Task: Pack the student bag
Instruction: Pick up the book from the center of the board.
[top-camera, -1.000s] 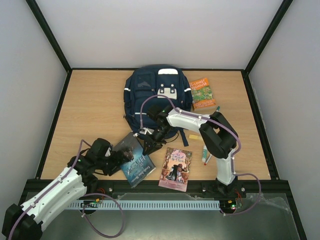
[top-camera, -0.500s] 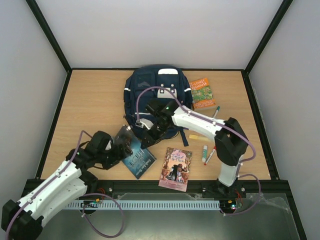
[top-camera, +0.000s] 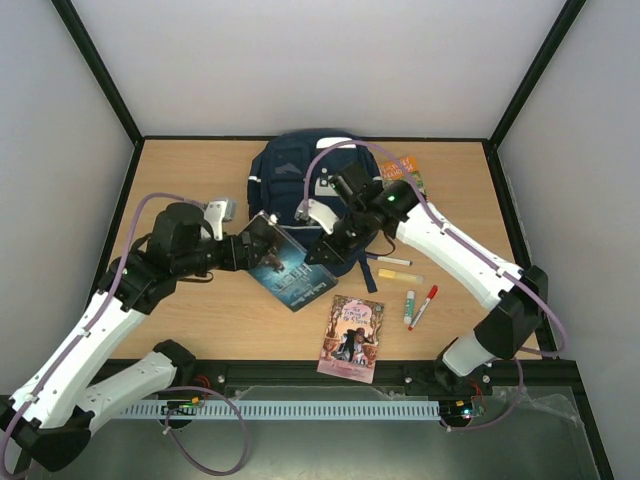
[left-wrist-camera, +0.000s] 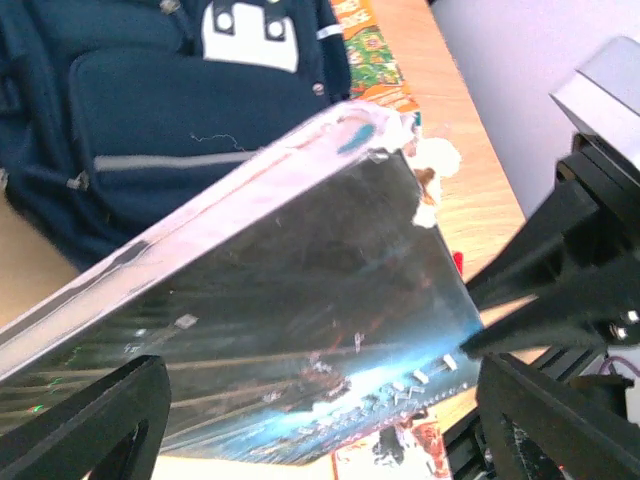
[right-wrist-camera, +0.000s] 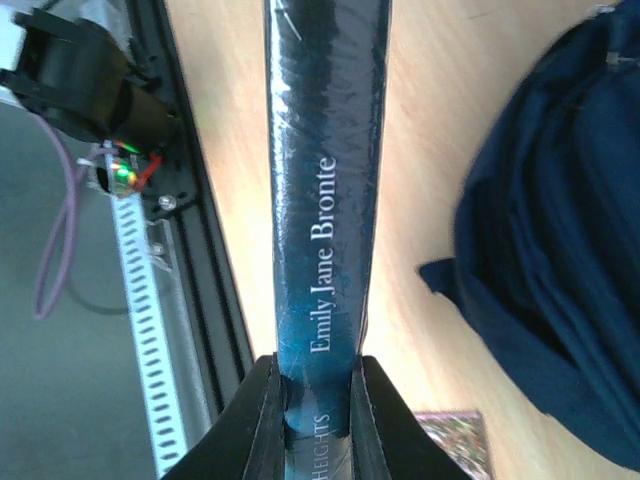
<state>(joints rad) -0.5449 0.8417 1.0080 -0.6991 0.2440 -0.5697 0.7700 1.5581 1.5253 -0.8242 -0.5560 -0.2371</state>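
On the wooden table (top-camera: 180, 190), mid-frame, the right gripper (right-wrist-camera: 318, 395) clenched the spine of the blue book (right-wrist-camera: 325, 200); the left gripper (top-camera: 245, 246) gaped wide beside it.

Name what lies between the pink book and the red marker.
Between pink book and red marker: a white, green-capped pen, seen in the top view.

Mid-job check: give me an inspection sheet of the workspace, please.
Surface: wooden table, no spills seen.
Job's things: backpack lying at the far side; blue book held tilted in front of it.
Clutter: pink book near the front edge; orange book beside the backpack; pens loose on the right.
Grippers: left gripper open around the blue book; right gripper clamped on its spine.
Cables: purple cable looped over each arm, no snag seen.
Surroundings: white walls, nothing else seen.
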